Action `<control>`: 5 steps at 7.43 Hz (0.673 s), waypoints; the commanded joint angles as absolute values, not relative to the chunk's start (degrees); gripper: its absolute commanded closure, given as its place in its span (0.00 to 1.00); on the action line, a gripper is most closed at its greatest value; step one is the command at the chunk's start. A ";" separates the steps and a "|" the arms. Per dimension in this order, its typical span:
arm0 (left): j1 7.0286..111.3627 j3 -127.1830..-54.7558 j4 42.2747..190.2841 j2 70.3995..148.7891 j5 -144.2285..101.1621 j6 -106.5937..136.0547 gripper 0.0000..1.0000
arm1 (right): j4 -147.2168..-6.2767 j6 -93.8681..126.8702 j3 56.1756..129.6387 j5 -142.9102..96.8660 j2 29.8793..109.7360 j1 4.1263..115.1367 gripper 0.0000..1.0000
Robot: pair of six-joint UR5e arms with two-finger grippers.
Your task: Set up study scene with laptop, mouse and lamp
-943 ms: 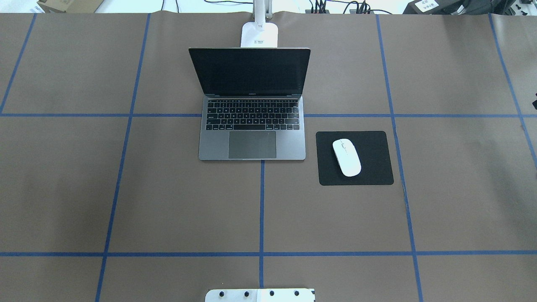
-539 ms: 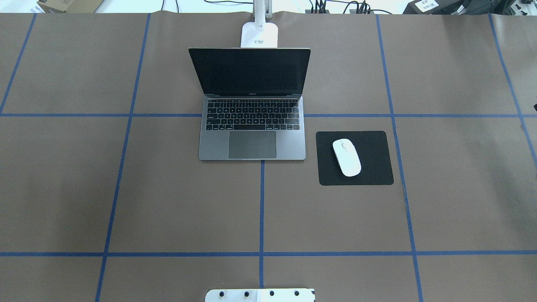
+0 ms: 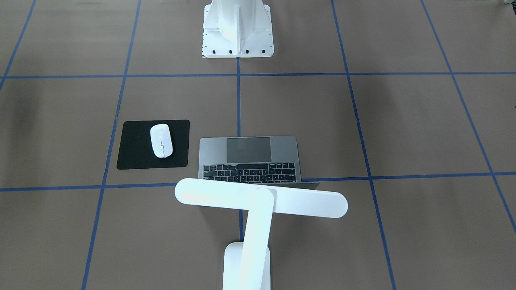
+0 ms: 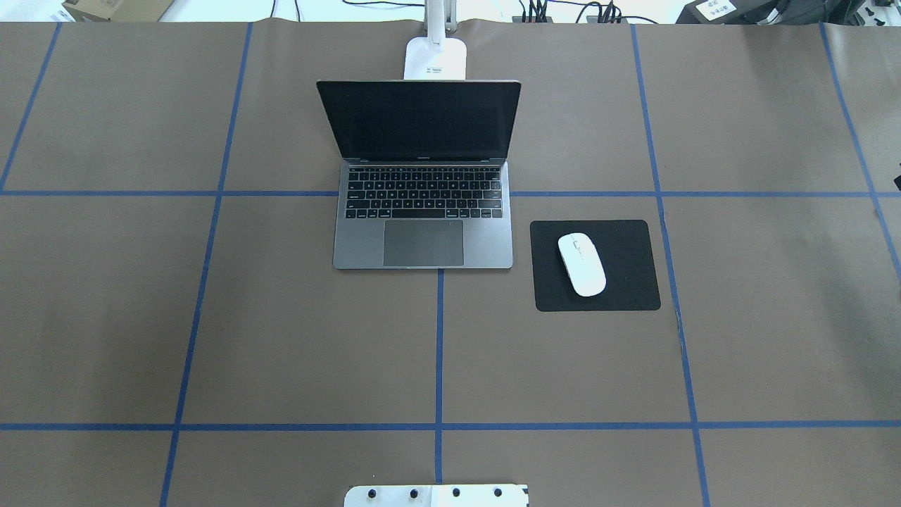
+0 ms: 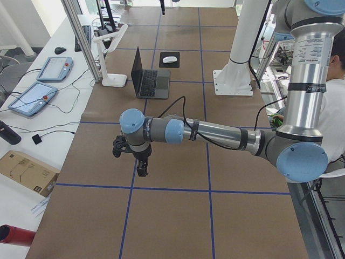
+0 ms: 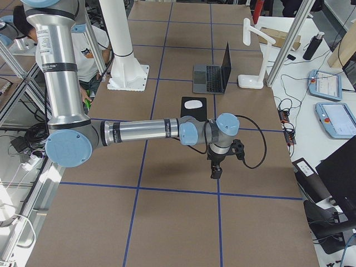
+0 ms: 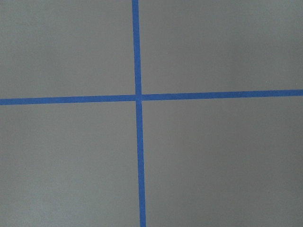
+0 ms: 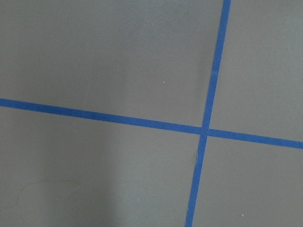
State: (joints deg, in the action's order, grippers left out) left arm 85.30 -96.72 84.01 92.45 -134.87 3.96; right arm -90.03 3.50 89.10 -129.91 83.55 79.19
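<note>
The laptop (image 4: pixel 422 225) stands open midway along the worktop (image 4: pixel 211 317), nearer the operators' edge than the robot's edge, with its keyboard toward the robot. The lamp (image 3: pixel 306 203) stands behind the lid, its base at the operators' edge. The mat (image 4: pixel 626 282) lies just beside the laptop toward the right end, and the mouse (image 4: pixel 581 264) rests on it. The pedestal (image 3: pixel 238 44) stands midway along the robot's edge. The left hand (image 5: pixel 141 171) hangs over the left end and the right hand (image 6: pixel 215 172) over the right end, both well apart from the laptop.

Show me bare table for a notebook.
Bare: the robot's left of the laptop, the stretch from its front edge to the pedestal, and right of the black mat. Crowded: the laptop-mat gap and behind the screen, by the lamp.
</note>
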 commanded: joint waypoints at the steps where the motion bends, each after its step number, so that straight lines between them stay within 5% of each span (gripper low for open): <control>1: 85.34 -96.94 84.11 92.29 -134.48 4.04 0.01 | -89.65 3.17 89.12 -130.08 83.76 79.19 0.01; 5: 85.25 -96.51 84.37 92.55 -134.74 4.83 0.01 | -89.47 3.86 89.12 -131.22 84.20 79.19 0.01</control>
State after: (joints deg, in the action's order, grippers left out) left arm 85.26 -96.70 84.33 92.50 -134.73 4.79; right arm -89.50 3.46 88.94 -131.15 84.14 79.19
